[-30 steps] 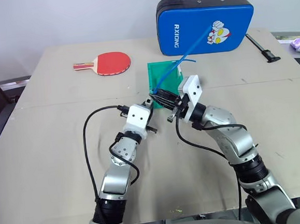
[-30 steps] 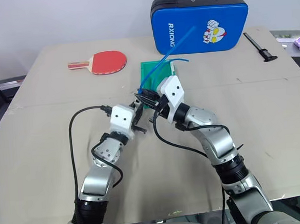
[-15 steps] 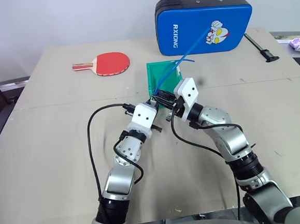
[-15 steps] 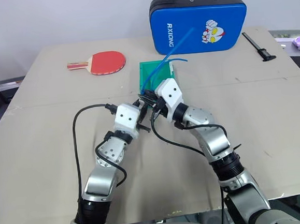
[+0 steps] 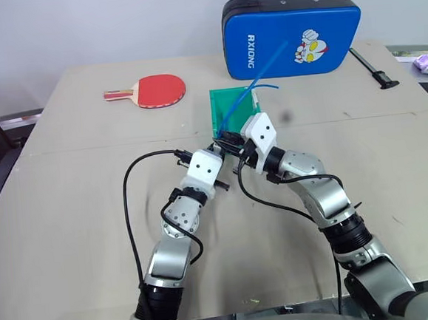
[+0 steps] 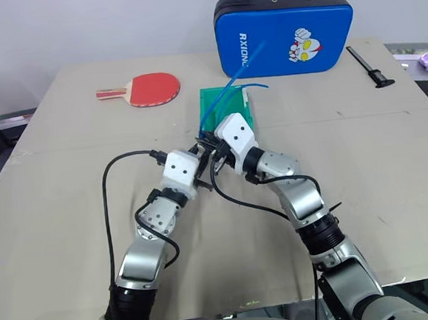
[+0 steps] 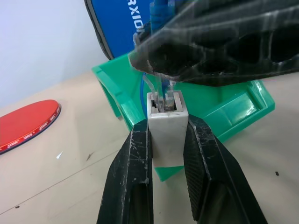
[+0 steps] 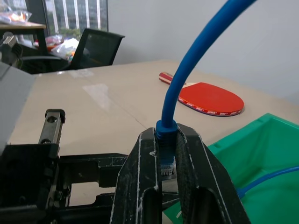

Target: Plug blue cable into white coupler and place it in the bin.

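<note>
1. Tan table [image 5: 77, 215] carries a red paddle [image 5: 160, 89], a blue padded case [image 5: 292, 35] and the bin [image 5: 225, 109].
2. Left gripper [image 7: 167, 140] clamps the white coupler [image 7: 167, 128], socket facing up, just before the bin.
3. Right gripper [image 8: 167, 154] pinches the blue cable [image 8: 187, 70] just behind its plug, which sits at the coupler's socket.

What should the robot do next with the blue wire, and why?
Probably push the blue cable a little further into the white coupler. The right tool is shut on the cable just behind its plug, which sits right at the coupler's socket, while the left tool grips the coupler steady in front of the green bin.
</note>
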